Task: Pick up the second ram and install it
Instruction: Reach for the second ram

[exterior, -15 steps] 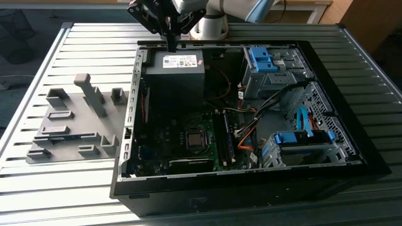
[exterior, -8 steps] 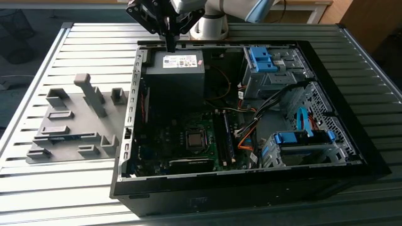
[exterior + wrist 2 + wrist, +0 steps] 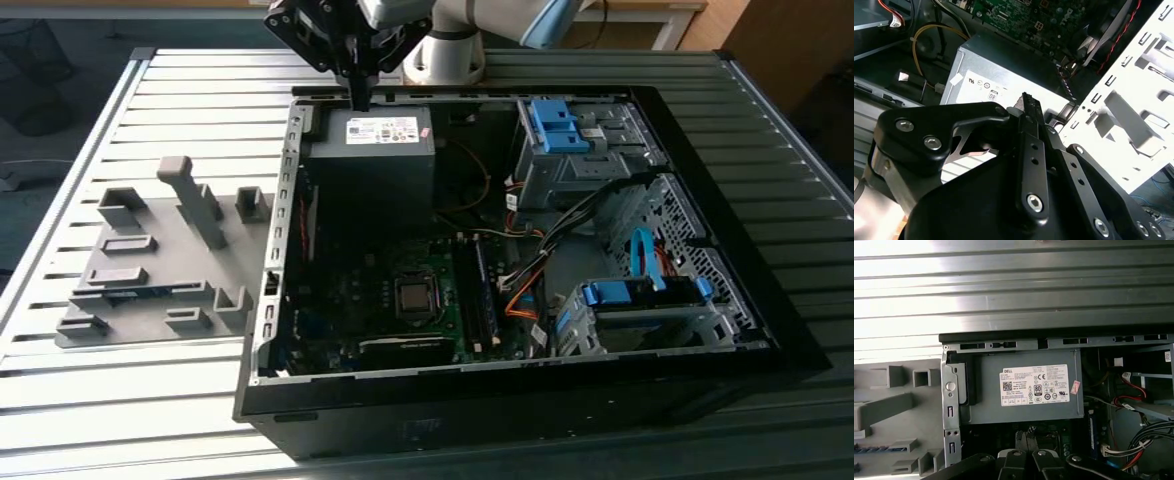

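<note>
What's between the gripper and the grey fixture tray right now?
In the exterior view, the case's metal side wall stands between the gripper and the grey fixture tray.

Arm (image 3: 481, 15) bent low; wrist angled; jaws pressed together, tips pointing straight down.

Slatted metal table (image 3: 160, 400) — open computer case (image 3: 534, 400), grey fixture plate (image 3: 147, 290)
</note>
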Available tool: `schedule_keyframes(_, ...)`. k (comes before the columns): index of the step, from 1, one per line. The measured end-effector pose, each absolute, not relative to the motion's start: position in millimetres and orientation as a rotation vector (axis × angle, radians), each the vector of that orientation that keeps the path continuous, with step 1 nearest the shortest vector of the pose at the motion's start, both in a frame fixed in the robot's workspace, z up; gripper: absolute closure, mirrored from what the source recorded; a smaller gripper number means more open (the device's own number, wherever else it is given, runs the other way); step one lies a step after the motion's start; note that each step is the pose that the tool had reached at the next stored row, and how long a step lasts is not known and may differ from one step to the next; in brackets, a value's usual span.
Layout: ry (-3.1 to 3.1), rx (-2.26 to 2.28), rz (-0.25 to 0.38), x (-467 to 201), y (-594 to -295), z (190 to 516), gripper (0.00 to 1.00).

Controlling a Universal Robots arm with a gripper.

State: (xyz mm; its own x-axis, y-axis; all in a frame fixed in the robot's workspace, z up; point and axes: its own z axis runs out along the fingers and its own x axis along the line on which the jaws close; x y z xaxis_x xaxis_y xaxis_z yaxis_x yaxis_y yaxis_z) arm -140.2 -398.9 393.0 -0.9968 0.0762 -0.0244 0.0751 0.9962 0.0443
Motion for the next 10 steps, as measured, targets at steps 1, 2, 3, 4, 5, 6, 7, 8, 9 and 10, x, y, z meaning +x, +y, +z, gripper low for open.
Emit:
schedule_keyframes(1,3.113,0.118,0.068,-140.6,-398.9,393.0,0.89)
schedule_keyframes(2,3.113,0.118,0.068,-140.8,-398.9,392.9,0.89)
schedule_keyframes(3,3.112,0.118,0.068,-141.1,-398.9,392.9,0.89)
schedule_keyframes(4,3.113,0.118,0.068,-141.4,-398.9,392.9,0.89)
schedule_keyframes(5,3.112,0.118,0.068,-141.7,-398.9,392.9,0.89)
schedule_keyframes(6,3.113,0.118,0.068,-142.0,-398.9,392.9,0.89)
schedule_keyframes(7,3.112,0.118,0.068,-142.3,-398.9,392.9,0.89)
schedule_keyframes(8,3.113,0.118,0.068,-142.6,-398.9,392.9,0.89)
schedule_keyframes(9,3.113,0.118,0.068,-142.9,-398.9,392.9,0.89)
schedule_keyframes(10,3.112,0.118,0.068,-143.3,-398.9,392.9,0.89)
